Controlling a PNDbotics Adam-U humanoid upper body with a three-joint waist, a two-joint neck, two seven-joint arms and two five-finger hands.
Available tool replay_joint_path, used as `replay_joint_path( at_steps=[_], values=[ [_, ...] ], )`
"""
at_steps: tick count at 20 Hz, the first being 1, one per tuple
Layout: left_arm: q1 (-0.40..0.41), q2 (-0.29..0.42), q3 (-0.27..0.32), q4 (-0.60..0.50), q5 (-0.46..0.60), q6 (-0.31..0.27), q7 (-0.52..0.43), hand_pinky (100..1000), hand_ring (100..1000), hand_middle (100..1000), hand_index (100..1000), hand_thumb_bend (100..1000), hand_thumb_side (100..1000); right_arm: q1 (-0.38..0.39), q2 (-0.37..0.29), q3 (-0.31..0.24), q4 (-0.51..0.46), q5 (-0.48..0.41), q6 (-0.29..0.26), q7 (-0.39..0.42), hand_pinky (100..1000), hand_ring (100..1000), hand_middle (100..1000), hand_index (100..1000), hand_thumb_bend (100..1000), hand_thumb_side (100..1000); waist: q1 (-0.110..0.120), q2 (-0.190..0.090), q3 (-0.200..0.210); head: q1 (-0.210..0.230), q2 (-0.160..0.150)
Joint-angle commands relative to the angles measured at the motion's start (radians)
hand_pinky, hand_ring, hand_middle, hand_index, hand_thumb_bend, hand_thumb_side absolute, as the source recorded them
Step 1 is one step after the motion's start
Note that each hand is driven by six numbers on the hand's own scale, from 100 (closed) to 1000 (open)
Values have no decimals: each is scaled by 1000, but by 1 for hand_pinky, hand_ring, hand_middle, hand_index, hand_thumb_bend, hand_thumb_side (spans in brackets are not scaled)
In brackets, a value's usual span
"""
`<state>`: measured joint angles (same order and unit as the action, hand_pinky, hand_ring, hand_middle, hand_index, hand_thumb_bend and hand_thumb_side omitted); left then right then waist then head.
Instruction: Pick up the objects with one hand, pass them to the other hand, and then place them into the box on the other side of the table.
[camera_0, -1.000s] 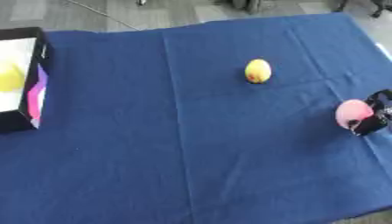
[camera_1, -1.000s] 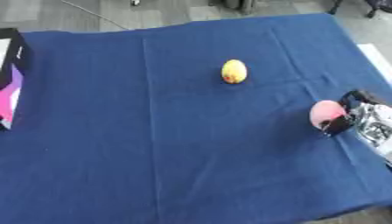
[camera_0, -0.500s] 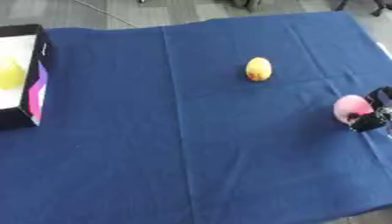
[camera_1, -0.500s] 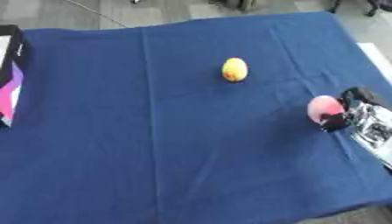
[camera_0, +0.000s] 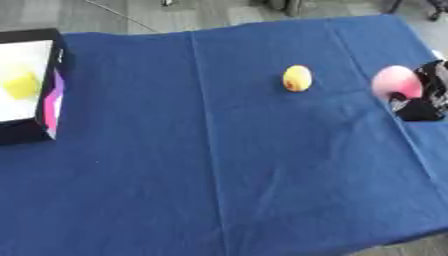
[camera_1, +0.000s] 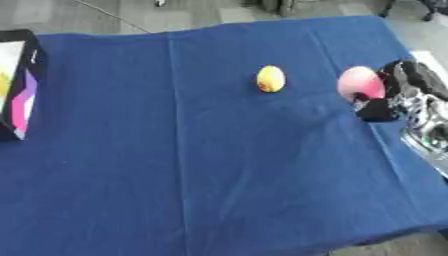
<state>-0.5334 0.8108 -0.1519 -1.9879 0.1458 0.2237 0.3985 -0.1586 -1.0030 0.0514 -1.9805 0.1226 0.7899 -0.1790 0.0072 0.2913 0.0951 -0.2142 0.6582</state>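
The right hand (camera_1: 398, 92) had its fingers curled around a pink round object (camera_1: 360, 83), which sat at its inner side above the blue cloth (camera_0: 219, 165). I judged this the pick-up step; next the object would need carrying toward the middle for the other hand, which showed in neither view. A yellow round object (camera_0: 297, 78) lay further inward of the hand. The box (camera_0: 39, 131) stood far across; both eye views showed a yellow thing (camera_0: 21, 85) inside it.

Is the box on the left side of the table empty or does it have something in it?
Not empty. The open box holds a yellow object on its white floor.
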Motion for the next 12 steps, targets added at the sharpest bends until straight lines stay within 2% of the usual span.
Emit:
replay_joint_path(
  at_steps=[1,6,12],
  values=[
    [-9,40,22,-12,4,15,2,805,760,676,852,761,526,-39,-7,23,-19,-5,-83,-17,748,619,458,508,100,100,3,-28,3,27,6],
    [-24,54,24,-12,8,53,-13,807,762,678,858,759,530,-117,47,94,-19,20,-147,9,736,613,460,511,100,100,5,-43,3,68,16],
    [-82,82,13,-12,9,118,-93,810,764,681,857,749,531,-246,185,191,-19,88,-159,7,717,604,459,512,100,100,7,-59,-3,108,36]
  ],
)
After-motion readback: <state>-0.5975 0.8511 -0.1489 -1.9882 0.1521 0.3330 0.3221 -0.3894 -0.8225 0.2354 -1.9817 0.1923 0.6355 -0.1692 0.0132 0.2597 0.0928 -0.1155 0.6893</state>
